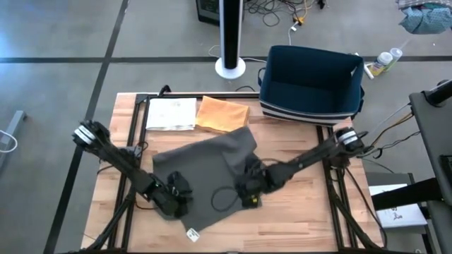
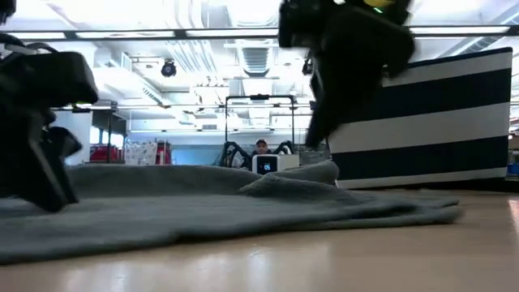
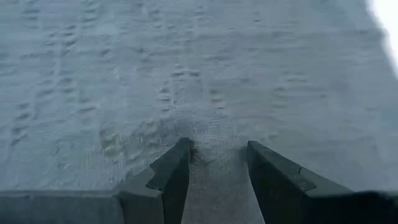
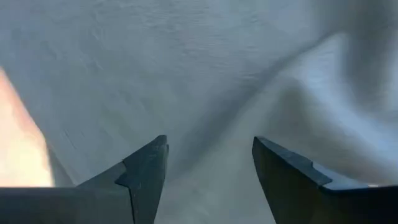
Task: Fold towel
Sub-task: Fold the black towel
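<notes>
You see the grey towel (image 1: 205,169) spread at the centre of the high view, lying rumpled on the counter (image 1: 304,212); the left claw (image 3: 214,163) sits on its lower-left part, fingers parted and pressed down onto the cloth with a small ridge of it between the tips; the right claw (image 4: 210,158) hangs over the towel's right edge, spread wide and gripping nothing; an orange cloth (image 1: 222,114) and a striped bin (image 1: 311,88) lie toward the upper frame.
</notes>
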Tool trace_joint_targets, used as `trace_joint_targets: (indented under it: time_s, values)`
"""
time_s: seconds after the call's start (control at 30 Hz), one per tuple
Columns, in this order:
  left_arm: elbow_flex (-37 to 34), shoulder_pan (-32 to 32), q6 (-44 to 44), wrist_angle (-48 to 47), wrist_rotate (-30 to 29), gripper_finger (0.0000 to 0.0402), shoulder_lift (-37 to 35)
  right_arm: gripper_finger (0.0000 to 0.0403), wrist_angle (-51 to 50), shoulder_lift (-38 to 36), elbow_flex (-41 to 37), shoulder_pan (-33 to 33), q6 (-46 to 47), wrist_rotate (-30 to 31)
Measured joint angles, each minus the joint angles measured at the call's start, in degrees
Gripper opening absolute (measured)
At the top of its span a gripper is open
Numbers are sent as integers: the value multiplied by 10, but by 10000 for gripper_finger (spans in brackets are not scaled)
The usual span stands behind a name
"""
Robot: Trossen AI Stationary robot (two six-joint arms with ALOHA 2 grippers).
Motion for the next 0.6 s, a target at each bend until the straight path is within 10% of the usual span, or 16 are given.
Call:
trace_joint_targets:
  time_s: [0.33,0.6]
  values:
    - [187,29,112,46,-13,153,195,228,-137,11,-40,79,103,-51]
    - [261,41,94,-306,-18,153,155,230,-1,7,-81,94,154,-134]
